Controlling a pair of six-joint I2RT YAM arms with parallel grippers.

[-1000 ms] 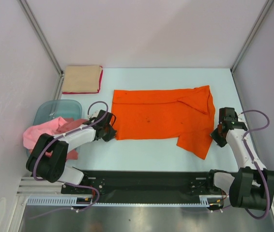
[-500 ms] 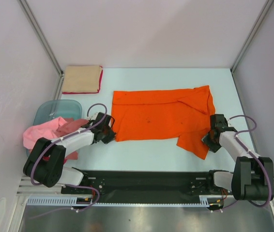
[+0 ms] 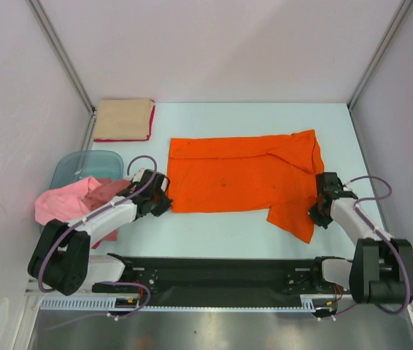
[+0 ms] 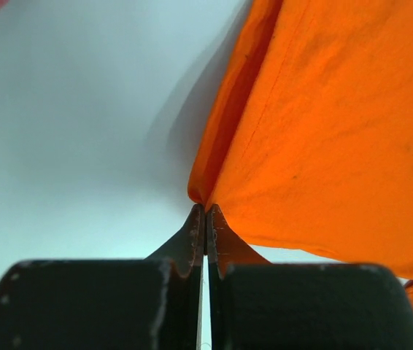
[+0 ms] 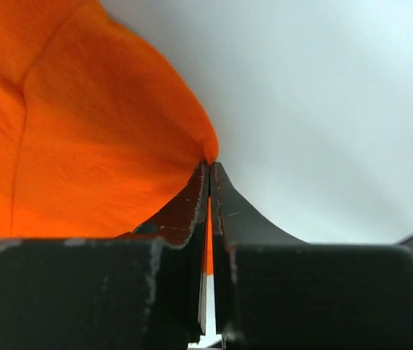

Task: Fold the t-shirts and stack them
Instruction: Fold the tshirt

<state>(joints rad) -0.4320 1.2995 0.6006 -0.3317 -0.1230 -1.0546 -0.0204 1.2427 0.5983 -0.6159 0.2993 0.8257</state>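
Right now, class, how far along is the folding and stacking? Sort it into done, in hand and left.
Done: a folded tan shirt lies at the far left, a red edge showing beneath it. In hand: the orange shirt lies spread, with the left gripper and right gripper shut on its opposite edges. Left: the pink shirt, crumpled over the tub.

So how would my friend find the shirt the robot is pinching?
Start at the pale table. Across its middle lies the orange t-shirt, left gripper and right gripper each shut on an edge. It alone is bright orange and spread out; the tan shirt is folded far left, the pink shirt bunched by the tub.
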